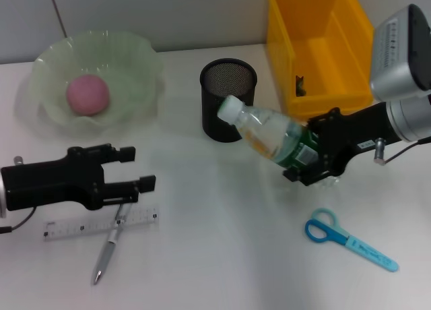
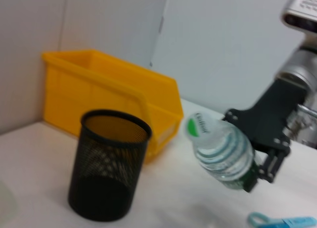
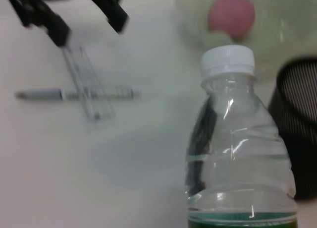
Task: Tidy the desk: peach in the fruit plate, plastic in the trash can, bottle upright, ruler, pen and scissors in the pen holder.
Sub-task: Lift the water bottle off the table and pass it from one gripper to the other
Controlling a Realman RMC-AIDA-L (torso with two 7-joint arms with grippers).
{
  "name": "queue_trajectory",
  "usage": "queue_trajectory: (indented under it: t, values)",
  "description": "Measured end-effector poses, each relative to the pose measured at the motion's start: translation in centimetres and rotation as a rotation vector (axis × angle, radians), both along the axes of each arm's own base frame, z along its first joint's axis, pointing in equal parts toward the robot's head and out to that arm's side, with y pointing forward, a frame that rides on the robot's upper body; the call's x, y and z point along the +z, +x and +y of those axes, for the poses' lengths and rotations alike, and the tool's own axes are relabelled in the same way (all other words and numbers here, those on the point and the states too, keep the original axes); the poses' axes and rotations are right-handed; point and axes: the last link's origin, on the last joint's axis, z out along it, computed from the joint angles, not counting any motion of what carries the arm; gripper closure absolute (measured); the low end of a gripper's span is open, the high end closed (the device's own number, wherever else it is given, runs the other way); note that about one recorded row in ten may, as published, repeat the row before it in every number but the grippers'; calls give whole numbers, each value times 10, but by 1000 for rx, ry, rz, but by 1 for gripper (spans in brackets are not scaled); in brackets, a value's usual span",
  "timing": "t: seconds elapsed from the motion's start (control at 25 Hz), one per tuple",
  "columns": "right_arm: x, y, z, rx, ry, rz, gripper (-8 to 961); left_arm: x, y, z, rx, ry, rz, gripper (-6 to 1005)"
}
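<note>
Righting the bottle (image 1: 269, 136) with the right gripper (image 1: 311, 160).
I am clamping its base, cap tilted toward the pen holder (image 1: 228, 100); left gripper (image 1: 135, 168) is hanging released over the ruler (image 1: 101, 222).

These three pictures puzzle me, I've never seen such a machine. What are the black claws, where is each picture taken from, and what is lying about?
The claws are a two-armed robot's grippers. One picture looks down from its head; the others come from cameras on its wrists. The right gripper is shut on a water bottle, held tilted above the table. The left gripper is open, above a ruler and pen. Scissors lie near the right arm. A peach sits in the fruit plate. Behind stand a black mesh pen holder and a yellow bin.
</note>
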Motion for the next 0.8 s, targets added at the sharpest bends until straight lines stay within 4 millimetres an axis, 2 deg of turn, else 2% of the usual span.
queue_trajectory:
  t: [0.4,0.48,0.8]
  values:
    - [-14,-5,-12,87,29,282,182,7,1,-1,25,51,-79,305]
    - [-16,-7,-13,106,39,335,182,9,2,-2,38,77,-137,306]
    - [-23,-14,-17,157,55,477,182,8,5,-5,31,94,-213,309]
